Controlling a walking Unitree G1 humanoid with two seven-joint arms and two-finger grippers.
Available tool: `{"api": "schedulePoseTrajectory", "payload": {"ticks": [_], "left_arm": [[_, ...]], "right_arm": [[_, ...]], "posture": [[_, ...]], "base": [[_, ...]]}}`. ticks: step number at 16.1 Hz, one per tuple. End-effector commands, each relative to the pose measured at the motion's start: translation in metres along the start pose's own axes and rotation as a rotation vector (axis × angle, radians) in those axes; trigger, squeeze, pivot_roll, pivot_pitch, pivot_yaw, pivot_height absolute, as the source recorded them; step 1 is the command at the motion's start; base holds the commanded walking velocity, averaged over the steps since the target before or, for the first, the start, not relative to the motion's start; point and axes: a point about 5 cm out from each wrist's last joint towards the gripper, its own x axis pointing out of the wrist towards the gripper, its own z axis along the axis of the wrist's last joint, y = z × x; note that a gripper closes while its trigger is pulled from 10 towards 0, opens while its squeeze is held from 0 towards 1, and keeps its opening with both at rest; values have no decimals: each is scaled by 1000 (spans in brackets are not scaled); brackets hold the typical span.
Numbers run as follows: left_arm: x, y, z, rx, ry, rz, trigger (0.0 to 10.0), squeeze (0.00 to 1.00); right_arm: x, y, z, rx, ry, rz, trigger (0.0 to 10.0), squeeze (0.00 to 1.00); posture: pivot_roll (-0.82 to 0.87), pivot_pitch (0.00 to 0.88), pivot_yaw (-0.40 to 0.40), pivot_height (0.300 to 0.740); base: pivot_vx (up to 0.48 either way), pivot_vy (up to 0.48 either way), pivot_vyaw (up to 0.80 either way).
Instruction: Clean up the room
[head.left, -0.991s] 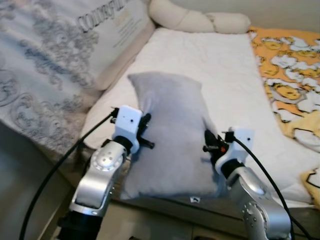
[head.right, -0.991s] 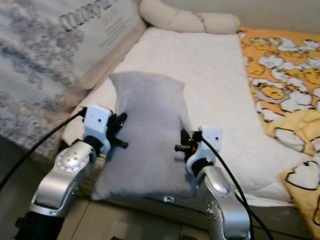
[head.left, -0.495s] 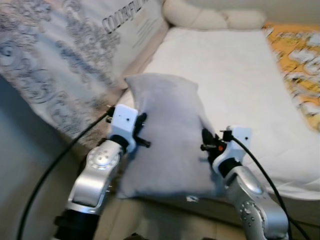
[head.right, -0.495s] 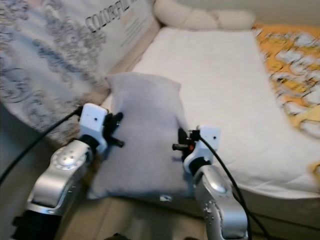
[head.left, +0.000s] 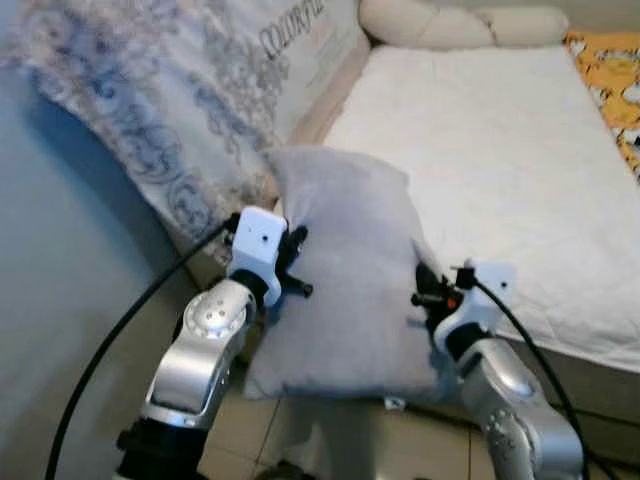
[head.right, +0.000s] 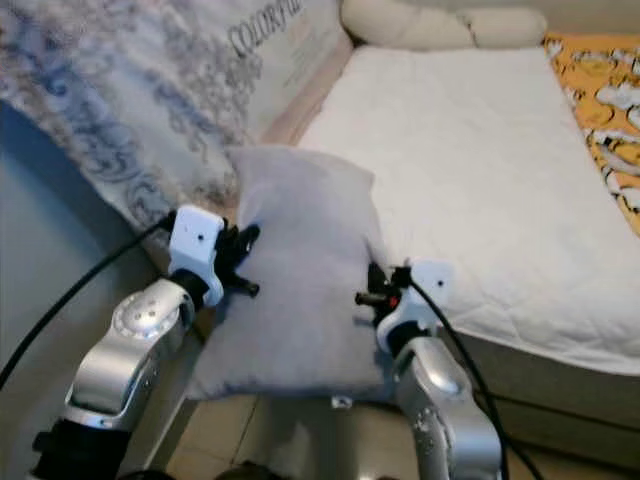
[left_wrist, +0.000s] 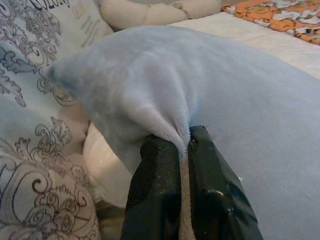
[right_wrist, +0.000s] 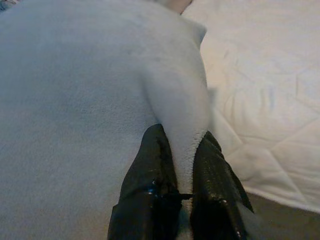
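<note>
I have the grey pillow (head.left: 345, 270) pinched at both side edges, the left gripper (left_wrist: 183, 145) and right gripper (right_wrist: 181, 145) each clamped tight on a fold of fabric. Held that way it hangs level over the near edge of the bed (head.left: 500, 150), ready to be carried and placed.

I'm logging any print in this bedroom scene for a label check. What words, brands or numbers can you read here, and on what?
"COLORFUL": large dark capitals, partly cut off, on the patterned bedding pack leaning beside the mattress.
Smaller lines under that word: too blurred to read.
Small tag at the grey pillow lower edge: too small to read.
</note>
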Motion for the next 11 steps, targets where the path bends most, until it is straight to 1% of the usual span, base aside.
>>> {"api": "schedulePoseTrajectory", "payload": {"ticks": [1, 3, 6, 11], "left_arm": [[-5, 11, 9, 18, -35, 54, 10000, 0], [-5, 10, 9, -9, -43, 60, 10000, 0], [-6, 9, 9, -19, -42, 64, 10000, 0], [-7, 9, 7, -39, -41, 74, 10000, 0]], "right_arm": [[-1, -3, 7, -4, -36, -26, 10000, 0], [0, -3, 8, -8, -33, -20, 10000, 0], [2, -3, 9, -17, -26, -7, 10000, 0], [5, -1, 11, -38, -21, 13, 10000, 0]], "posture": [[-14, 0, 88, 740], [-13, 0, 79, 740], [-10, 0, 68, 740], [-14, 0, 51, 740]], "base": [[0, 0, 0], [0, 0, 0], [281, 0, 0], [340, 0, 0]]}}
